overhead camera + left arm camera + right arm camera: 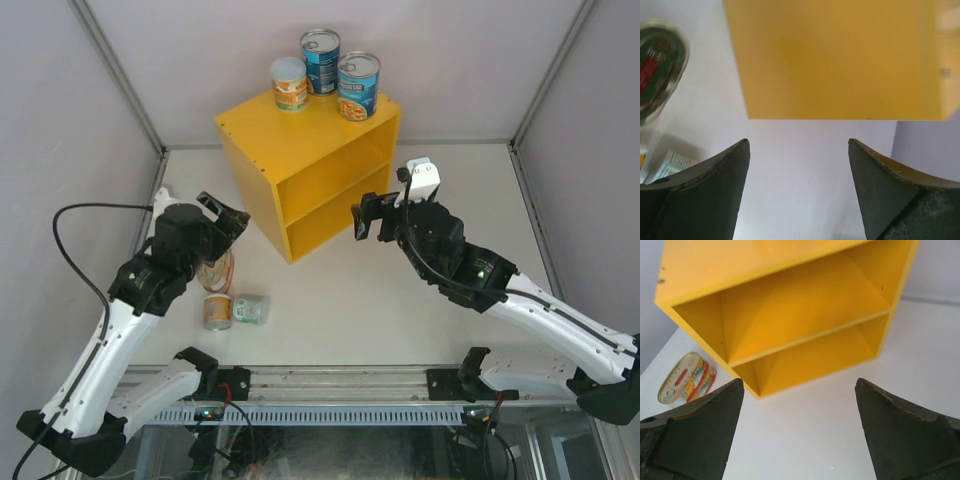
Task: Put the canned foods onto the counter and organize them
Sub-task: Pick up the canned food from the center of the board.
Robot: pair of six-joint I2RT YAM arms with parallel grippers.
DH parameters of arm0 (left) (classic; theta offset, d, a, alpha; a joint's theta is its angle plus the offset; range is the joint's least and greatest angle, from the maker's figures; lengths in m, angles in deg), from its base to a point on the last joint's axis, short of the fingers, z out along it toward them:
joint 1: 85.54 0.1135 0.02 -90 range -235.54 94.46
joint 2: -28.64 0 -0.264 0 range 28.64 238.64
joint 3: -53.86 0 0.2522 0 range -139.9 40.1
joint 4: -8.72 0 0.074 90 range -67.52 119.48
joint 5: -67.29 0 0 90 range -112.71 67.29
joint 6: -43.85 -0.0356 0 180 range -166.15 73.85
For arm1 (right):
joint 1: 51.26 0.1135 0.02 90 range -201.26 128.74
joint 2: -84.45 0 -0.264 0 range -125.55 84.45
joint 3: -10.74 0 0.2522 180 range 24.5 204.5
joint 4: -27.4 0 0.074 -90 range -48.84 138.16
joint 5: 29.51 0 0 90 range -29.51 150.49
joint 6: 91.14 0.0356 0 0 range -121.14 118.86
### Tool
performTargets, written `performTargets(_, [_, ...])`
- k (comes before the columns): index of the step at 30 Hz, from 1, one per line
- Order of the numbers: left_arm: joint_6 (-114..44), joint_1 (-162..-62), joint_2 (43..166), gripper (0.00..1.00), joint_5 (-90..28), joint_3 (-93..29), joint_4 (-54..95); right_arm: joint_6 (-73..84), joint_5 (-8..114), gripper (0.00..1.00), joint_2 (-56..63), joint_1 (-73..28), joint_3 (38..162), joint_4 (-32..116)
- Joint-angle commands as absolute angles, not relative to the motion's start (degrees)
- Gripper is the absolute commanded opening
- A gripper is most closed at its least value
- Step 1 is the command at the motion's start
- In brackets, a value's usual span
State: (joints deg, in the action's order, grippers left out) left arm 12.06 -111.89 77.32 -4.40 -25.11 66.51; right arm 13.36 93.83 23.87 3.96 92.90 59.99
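Left gripper [798, 145]: jaws spread wide, nothing between them. In the top view it hangs at about 8 o'clock from the bright yellow box-shaped shelf unit [300, 165], near its side wall but apart. Right gripper [799, 385]: jaws likewise spread wide, nothing held. It sits at about 4 o'clock from the shelf unit, near the open front, and its wrist camera looks into 2 compartments split by 1 inner shelf. On the flat top of the shelf unit are 3 cans, upright and grouped at the far corner: 1 tall blue-labelled metal can [320, 60] farthest back, 1 second blue-labelled metal can [358, 86] at its 4 o'clock, and 1 small round pale-lidded can with an orange label [289, 84] at its 8 o'clock. They stand close together; whether they touch cannot be told. On the white table [400, 310], at about 7 o'clock from the shelf unit, is 1 flat oval tin with a red-and-yellow label [216, 270], just below the left gripper. Whether a second oval tin lies under it cannot be told. At 6 o'clock from that tin are 2 small round cans, just beside each other: an orange-labelled small can [217, 311], pose unclear, and a pale-green-labelled small can [250, 309] on its side. Total cans counted: 6.
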Motion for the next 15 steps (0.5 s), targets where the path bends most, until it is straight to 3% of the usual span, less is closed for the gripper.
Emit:
performTargets(1, [24.13,-112.11,76.53,0.84,-3.11,-19.14,69.94,18.54,96.36,0.92,26.43,4.9,89.69,61.28])
performTargets(15, [48.38,-112.22,78.86,0.94,-3.26,-7.72,72.59,22.02,98.16,0.92,30.73,5.48,82.64,62.51])
